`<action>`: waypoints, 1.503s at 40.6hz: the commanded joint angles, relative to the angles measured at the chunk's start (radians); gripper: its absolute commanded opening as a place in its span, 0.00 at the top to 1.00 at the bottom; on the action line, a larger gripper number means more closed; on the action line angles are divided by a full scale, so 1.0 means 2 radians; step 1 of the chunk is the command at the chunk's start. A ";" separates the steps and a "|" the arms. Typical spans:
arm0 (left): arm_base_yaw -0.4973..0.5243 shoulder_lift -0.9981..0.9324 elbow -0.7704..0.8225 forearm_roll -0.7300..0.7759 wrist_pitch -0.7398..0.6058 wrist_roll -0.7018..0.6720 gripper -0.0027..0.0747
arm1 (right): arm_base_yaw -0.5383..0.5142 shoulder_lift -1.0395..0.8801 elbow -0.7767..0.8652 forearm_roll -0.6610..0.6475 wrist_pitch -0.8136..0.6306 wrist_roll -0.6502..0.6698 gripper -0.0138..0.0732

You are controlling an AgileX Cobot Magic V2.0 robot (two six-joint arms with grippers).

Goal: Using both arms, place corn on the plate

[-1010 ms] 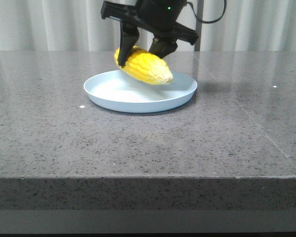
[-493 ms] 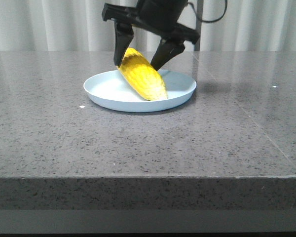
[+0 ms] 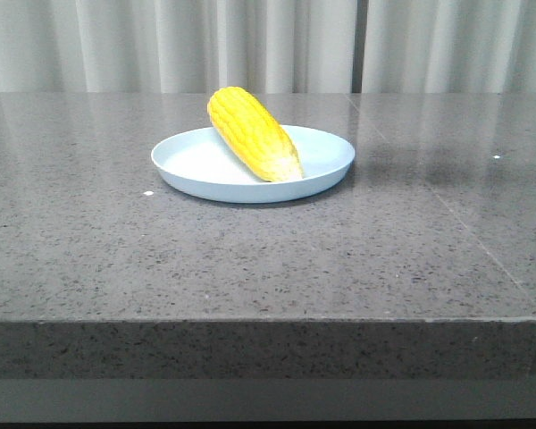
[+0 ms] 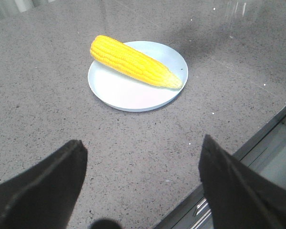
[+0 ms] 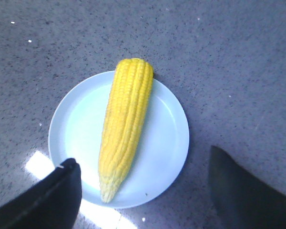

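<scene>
Corn (image 3: 253, 134) lying across plate (image 3: 189, 165), butt over far rim | grey stone bench (image 3: 268, 259) bare nearby | left gripper (image 4: 142, 155), right gripper (image 5: 142, 176) spread wide, holding nothing

We saw neither arm from the front. In each wrist view, the left end effector (image 4: 140, 167) and right end effector (image 5: 143, 179) were cut off by the picture's edge, only dark finger portions showing. The corn (image 3: 253, 134) hid part of the plate (image 3: 196, 165).
</scene>
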 commanded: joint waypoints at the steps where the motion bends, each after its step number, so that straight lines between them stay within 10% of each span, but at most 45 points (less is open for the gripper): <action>1: -0.004 0.001 -0.013 -0.002 -0.042 -0.005 0.33 | -0.001 -0.079 0.020 -0.005 -0.013 -0.023 0.18; 28: -0.004 0.001 -0.013 0.040 -0.053 -0.001 0.33 | -0.001 -0.524 0.358 -0.006 -0.027 -0.036 0.18; 49: -0.004 0.001 -0.013 0.032 -0.053 -0.001 0.33 | -0.001 -0.578 0.404 -0.005 -0.019 -0.036 0.19; 61: -0.004 0.001 -0.013 0.000 -0.051 -0.002 0.41 | -0.001 -0.578 0.404 -0.005 -0.019 -0.036 0.61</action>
